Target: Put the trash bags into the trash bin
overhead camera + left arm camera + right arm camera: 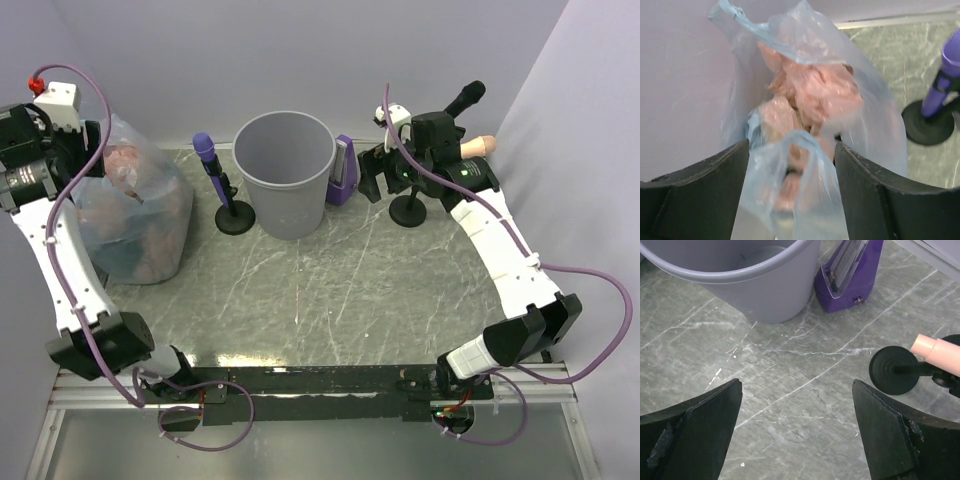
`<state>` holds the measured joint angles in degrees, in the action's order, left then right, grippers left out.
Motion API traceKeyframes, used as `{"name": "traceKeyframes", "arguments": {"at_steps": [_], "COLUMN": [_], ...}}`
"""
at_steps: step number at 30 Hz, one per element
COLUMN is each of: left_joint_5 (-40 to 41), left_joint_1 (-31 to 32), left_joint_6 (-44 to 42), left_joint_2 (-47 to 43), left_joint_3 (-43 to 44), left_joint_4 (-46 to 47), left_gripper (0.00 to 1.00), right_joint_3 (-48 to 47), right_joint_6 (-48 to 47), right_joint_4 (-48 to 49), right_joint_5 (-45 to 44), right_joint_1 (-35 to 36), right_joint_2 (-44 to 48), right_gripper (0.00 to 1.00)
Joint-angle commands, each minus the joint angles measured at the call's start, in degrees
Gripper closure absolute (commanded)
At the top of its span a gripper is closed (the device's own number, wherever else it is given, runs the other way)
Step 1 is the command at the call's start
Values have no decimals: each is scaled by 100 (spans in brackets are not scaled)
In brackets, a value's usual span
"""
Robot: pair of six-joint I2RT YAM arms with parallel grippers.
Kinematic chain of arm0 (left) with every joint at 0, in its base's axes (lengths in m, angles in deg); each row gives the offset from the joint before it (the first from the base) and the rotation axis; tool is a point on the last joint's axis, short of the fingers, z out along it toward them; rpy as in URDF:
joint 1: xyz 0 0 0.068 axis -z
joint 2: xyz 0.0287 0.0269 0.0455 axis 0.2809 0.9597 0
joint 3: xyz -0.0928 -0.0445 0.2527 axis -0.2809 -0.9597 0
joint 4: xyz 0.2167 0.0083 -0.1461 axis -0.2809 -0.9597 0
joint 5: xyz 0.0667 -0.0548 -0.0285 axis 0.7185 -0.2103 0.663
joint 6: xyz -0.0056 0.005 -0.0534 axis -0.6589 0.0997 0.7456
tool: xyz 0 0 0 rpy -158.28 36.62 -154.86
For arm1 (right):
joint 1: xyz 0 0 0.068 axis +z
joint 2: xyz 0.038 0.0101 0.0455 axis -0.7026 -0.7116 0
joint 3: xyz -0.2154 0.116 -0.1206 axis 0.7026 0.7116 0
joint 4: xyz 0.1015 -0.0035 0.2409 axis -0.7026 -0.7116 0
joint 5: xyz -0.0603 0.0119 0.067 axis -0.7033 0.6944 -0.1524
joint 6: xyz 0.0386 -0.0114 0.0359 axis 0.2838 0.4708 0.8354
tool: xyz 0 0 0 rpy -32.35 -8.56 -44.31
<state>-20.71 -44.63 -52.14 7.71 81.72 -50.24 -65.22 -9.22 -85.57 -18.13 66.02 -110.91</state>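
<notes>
Left tool wide, straddling translucent blue plastic trash bag; round grey plastic trash bin nearer right tool, also wide.

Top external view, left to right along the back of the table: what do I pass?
Trash bag → purple-topped stand → trash bin → purple box → pink-topped stand.

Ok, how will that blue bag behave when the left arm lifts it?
Probably floppy: the bag is thin crinkled film and should sag. Likely light, since it holds crumpled pink wads. Smooth film may slip.
</notes>
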Motion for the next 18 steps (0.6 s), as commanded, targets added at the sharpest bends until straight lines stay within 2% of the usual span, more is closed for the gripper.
{"name": "traceKeyframes", "arguments": {"at_steps": [1, 6, 9, 13, 18], "left_joint_5": [80, 546, 573, 47, -463], "left_joint_1": [-25, -42, -42, -34, -34], "left_joint_6": [470, 619, 777, 1092, 1751], "left_joint_2": [368, 966, 941, 1010, 1458], "left_joint_3": [-51, 327, 21, -279, -139], "left_joint_4": [833, 755, 939, 1080, 1186], "left_gripper": [28, 32, 30, 30, 31], "right_joint_3": [-401, -612, -622, -613, -648], "right_joint_6": [-39, 23, 49, 58, 58], "right_joint_4": [-278, -471, -489, -524, -542], "right_joint_5": [-187, -318, -433, -512, -486], "right_joint_1": [23, 50, 76, 138, 190], "right_joint_2": [-267, -443, -461, -496, -531], "right_gripper": [3, 3, 3, 3, 3]}}
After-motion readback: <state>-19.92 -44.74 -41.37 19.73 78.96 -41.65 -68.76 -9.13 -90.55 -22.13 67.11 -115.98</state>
